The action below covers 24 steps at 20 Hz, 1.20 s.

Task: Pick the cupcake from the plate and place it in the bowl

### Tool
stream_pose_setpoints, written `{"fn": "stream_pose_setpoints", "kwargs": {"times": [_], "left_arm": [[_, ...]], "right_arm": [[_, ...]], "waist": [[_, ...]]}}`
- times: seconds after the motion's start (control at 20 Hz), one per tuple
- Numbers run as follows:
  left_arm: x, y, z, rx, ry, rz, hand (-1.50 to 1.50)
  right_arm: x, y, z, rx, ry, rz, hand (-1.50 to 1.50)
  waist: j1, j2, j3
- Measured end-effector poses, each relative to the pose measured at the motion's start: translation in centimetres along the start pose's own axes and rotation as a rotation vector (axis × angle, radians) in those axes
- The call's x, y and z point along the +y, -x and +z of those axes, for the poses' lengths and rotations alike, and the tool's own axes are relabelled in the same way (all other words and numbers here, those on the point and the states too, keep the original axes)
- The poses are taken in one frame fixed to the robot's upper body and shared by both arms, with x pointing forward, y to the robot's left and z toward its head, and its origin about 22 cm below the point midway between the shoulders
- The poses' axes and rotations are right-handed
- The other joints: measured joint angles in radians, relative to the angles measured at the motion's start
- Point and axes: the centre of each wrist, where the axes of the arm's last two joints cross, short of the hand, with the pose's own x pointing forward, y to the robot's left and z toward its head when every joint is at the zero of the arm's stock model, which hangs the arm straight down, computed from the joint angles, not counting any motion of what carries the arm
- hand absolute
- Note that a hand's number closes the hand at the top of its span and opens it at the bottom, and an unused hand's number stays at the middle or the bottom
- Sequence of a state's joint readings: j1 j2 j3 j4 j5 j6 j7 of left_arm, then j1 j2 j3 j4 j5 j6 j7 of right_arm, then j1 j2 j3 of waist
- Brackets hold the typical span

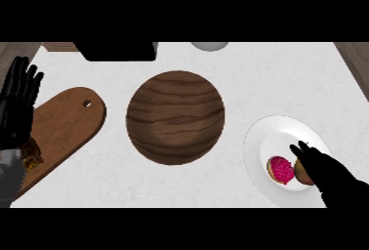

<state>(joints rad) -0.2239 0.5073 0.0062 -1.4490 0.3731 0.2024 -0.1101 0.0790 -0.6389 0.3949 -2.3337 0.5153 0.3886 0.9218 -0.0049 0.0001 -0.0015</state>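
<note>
Wooden bowl (175, 117) at centre, upright, nothing visible in it. Cutting board (66, 128) at 9 o'clock, lower end hidden behind left hand (18, 105), fingers straight, resting. White plate (282, 158) at 4 o'clock. Right hand (328, 173) covers part of brown round item beside cupcake (282, 169); fingers not touching cupcake. Pink frosting faces up and right.

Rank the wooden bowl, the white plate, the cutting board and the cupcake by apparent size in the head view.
1. wooden bowl
2. cutting board and white plate: both partly hidden, so unsure between them
3. cupcake, smallest, beside the right robot hand
</note>
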Motion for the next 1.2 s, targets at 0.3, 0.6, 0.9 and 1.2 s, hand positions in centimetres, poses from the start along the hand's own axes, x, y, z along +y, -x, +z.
{"fn": "stream_pose_setpoints", "kwargs": {"times": [0.3, 0.6, 0.9, 1.2], "left_arm": [[0.0, -0.2, -0.4, 0.003, -0.005, 0.000, 0.00], [-0.3, -0.4, -0.1, 0.005, 0.001, 0.002, 0.00], [0.3, -0.6, 0.1, 0.005, 0.000, 0.000, 0.00], [-0.7, -0.3, 0.1, 0.004, 0.003, 0.004, 0.00]], "right_arm": [[-0.5, 0.0, -0.7, -0.024, -0.040, -0.059, -1.50], [0.9, 0.6, -2.5, 0.009, -0.084, -0.064, -1.50], [3.3, 3.0, -4.0, 0.051, -0.099, -0.066, -1.50], [4.5, 4.4, -5.3, 0.045, -0.093, -0.070, -1.50]], "waist": [[0.003, 0.000, 0.001], [0.004, 0.000, 0.001], [0.002, -0.001, 0.002], [0.002, -0.001, 0.002]]}}
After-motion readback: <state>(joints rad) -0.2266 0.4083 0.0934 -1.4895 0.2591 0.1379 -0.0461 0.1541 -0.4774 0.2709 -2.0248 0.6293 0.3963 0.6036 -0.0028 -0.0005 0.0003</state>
